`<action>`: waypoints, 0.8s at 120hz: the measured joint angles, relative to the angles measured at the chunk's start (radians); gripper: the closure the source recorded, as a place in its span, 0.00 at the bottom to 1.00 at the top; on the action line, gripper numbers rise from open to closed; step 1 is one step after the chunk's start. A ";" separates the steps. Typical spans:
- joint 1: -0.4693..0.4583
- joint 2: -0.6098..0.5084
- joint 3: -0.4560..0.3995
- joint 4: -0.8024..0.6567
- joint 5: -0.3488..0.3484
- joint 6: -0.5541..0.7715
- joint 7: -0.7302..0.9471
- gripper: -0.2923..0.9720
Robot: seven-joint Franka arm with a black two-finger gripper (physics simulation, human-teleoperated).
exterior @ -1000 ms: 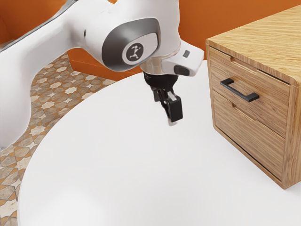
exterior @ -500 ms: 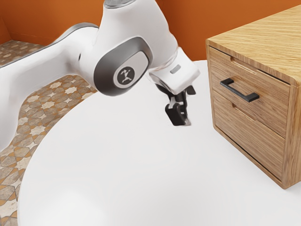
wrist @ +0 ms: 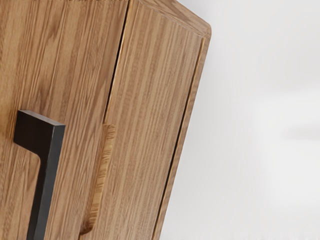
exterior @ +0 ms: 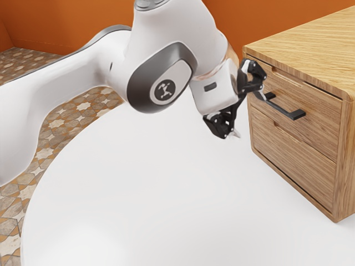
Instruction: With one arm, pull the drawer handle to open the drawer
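The pincer (exterior: pixel 239 101) has its fingers (exterior: pixel 250 75) spread wide and grips nothing. The upper finger is just beside the far end of the black drawer handle (exterior: pixel 284 108). The arm's grey joint cap carries a round dark emblem (exterior: pixel 164 88) with a small white figure. The handle's long axis runs level along the upper drawer front (exterior: pixel 316 105), which lies flush in the wooden cabinet (exterior: pixel 310 44). The cabinet stands at the round white table's (exterior: pixel 166 210) edge on the exterior view's right. Beyond are a star-patterned tile floor (exterior: pixel 61 116) and an orange wall (exterior: pixel 55 22).
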 joint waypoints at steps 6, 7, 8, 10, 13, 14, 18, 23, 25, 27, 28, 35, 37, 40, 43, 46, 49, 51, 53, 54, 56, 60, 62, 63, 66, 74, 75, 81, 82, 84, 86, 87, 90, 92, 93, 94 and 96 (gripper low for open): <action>0.029 0.021 -0.032 0.024 0.001 0.002 0.033 0.23; 0.039 0.025 -0.044 0.027 0.001 0.002 0.039 0.23; 0.050 0.029 -0.056 0.031 0.001 0.002 0.044 0.23; 0.076 0.036 -0.085 0.037 0.002 0.003 0.055 0.23; 0.112 0.046 -0.126 0.043 0.003 0.003 0.071 0.23; 0.122 0.049 -0.136 0.045 0.004 0.004 0.076 0.23; 0.158 0.062 -0.176 0.050 0.009 0.004 0.095 0.23; 0.191 0.076 -0.215 0.061 0.015 0.005 0.118 0.23; 0.202 0.083 -0.229 0.068 0.018 0.005 0.127 0.23; 0.211 0.089 -0.240 0.073 0.021 0.005 0.136 0.23; 0.215 0.092 -0.245 0.075 0.022 0.005 0.140 0.23; 0.229 0.115 -0.268 0.103 0.032 0.006 0.167 0.23; 0.233 0.121 -0.273 0.109 0.034 0.006 0.175 0.23; 0.242 0.129 -0.284 0.116 0.038 0.006 0.185 0.23; 0.253 0.138 -0.298 0.121 0.042 0.006 0.196 0.23; 0.262 0.146 -0.309 0.126 0.045 0.006 0.205 0.23; 0.268 0.154 -0.318 0.135 0.049 0.006 0.215 0.23; 0.270 0.160 -0.322 0.141 0.051 0.006 0.221 0.23; 0.272 0.165 -0.325 0.145 0.052 0.007 0.227 0.23; 0.273 0.168 -0.326 0.146 0.053 0.007 0.230 0.23; 0.274 0.173 -0.328 0.149 0.054 0.007 0.235 0.23; 0.276 0.186 -0.331 0.156 0.058 0.007 0.246 0.23; 0.276 0.191 -0.332 0.159 0.060 0.007 0.251 0.23; 0.277 0.194 -0.332 0.161 0.060 0.007 0.254 0.23; 0.277 0.202 -0.333 0.169 0.062 0.007 0.261 0.23; 0.278 0.219 -0.335 0.184 0.066 0.007 0.279 0.23; 0.278 0.221 -0.335 0.186 0.067 0.007 0.282 0.23; 0.278 0.229 -0.334 0.192 0.068 0.007 0.294 0.23; 0.278 0.231 -0.334 0.194 0.069 0.007 0.296 0.23; 0.279 0.234 -0.334 0.198 0.069 0.007 0.300 0.23; 0.279 0.238 -0.334 0.202 0.070 0.007 0.303 0.23; 0.279 0.240 -0.334 0.204 0.070 0.007 0.305 0.23; 0.279 0.246 -0.334 0.208 0.070 0.007 0.311 0.23; 0.279 0.250 -0.334 0.210 0.071 0.007 0.314 0.23; 0.279 0.252 -0.335 0.212 0.071 0.007 0.316 0.23; 0.279 0.255 -0.336 0.214 0.071 0.007 0.317 0.23; 0.279 0.260 -0.337 0.219 0.071 0.007 0.321 0.23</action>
